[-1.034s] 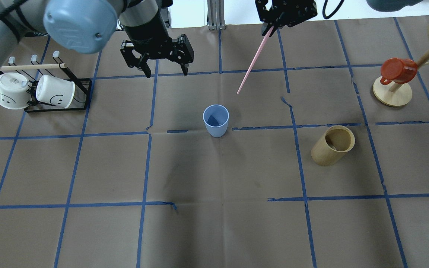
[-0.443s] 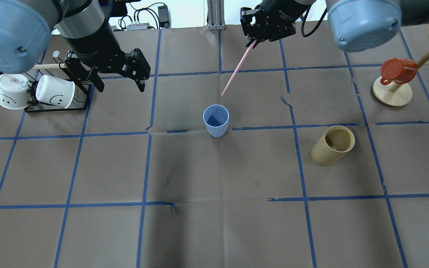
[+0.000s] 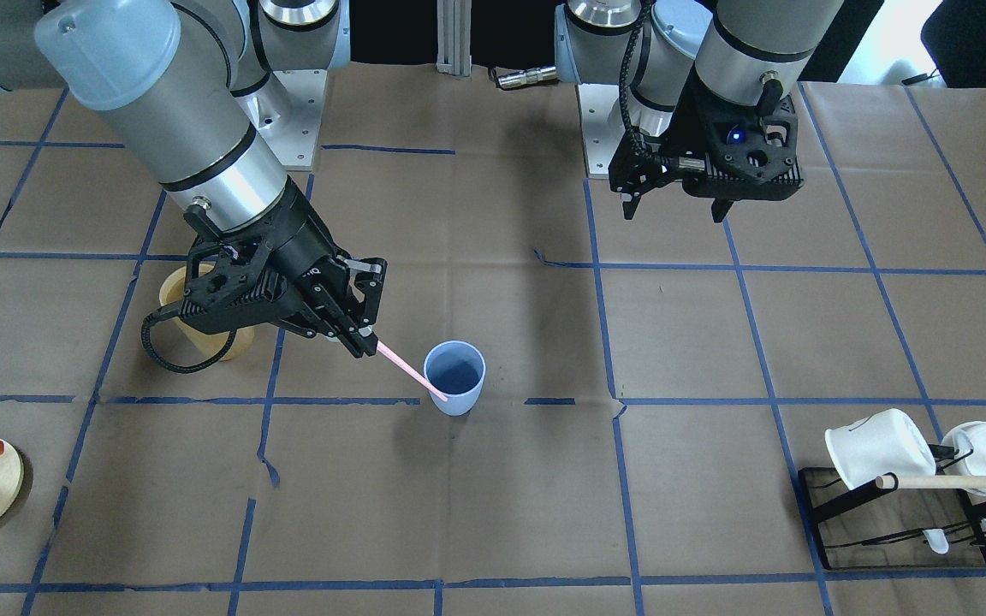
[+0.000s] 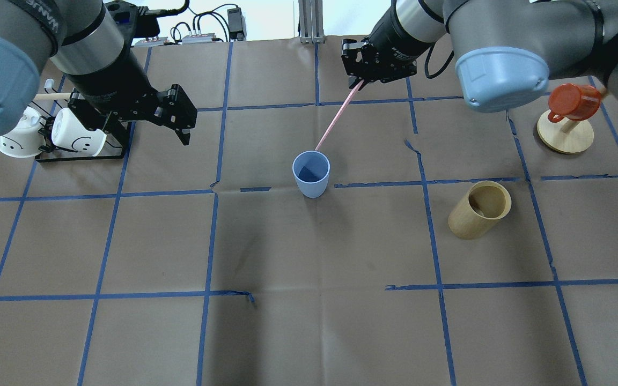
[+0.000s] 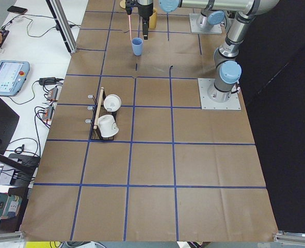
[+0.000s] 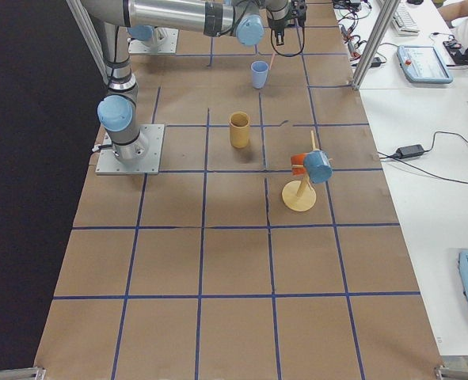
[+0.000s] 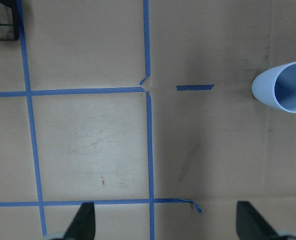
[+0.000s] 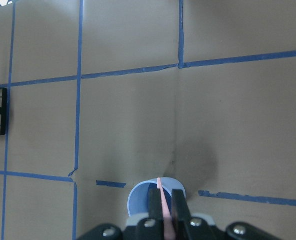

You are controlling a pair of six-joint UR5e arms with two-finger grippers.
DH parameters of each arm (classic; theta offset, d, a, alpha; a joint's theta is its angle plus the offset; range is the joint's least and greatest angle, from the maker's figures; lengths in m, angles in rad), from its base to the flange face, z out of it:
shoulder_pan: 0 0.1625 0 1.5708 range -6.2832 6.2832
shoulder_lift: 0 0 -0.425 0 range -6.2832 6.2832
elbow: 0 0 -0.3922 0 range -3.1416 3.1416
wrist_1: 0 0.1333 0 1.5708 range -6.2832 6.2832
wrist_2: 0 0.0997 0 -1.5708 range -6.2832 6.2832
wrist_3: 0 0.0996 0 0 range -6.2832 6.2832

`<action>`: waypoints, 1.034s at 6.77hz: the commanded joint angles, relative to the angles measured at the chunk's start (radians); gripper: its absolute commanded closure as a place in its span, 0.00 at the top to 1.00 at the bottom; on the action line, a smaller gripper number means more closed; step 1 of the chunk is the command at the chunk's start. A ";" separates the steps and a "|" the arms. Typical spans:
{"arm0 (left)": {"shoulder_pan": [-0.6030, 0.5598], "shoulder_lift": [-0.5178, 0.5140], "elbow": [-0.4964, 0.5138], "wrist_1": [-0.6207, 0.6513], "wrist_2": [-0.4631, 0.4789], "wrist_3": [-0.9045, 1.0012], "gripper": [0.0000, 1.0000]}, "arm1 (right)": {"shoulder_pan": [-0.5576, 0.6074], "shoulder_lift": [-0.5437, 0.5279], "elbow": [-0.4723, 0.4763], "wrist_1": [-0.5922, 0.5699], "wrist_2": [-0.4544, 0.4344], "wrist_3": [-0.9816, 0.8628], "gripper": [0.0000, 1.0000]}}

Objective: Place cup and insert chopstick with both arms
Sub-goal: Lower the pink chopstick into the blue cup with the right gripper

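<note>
Broadly, the worktop point(image 4: 309, 321) is wearing matte brown paper, creased along its seams and crossed by a grid of blue tape. Over it the right arm point(image 4: 502, 37), a thick grey-silver tube with a rounded light blue joint cap, is reaching in from the right of the overhead view and slanting down towards the middle. The left arm point(image 4: 89, 48), of the same build, is hanging high above the worktop, away from the black wire rack point(image 4: 81, 156) of white mugs, well apart from the middle. The left pincer point(image 3: 674, 210), black and blocky, is pointing straight down with its two fingers spread wide and nothing between them. The right pincer point(image 4: 355, 82) is tilting forward and clamping its narrow fingers on the upper end of the chopstick point(image 4: 336, 118). A tan wooden cylinder point(image 4: 479, 210) is standing off to the right arm's side of the cup point(image 4: 310, 177). That cup, smooth, tapered and light blue, is standing upright with its mouth open near the worktop's middle, beside a tape line. The chopstick, thin, straight and pale pink, is slanting down from the pincer with its lower tip at the cup's rim; whether it is dipping inside I cannot tell.
</note>
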 commanded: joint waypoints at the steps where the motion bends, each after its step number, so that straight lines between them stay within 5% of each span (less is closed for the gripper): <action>1: 0.003 0.002 0.002 0.004 0.004 0.000 1.00 | 0.017 -0.013 0.000 0.001 0.011 0.027 0.03; 7: 0.003 0.008 -0.006 0.003 0.004 0.000 1.00 | 0.026 -0.039 0.069 0.018 0.005 0.037 0.03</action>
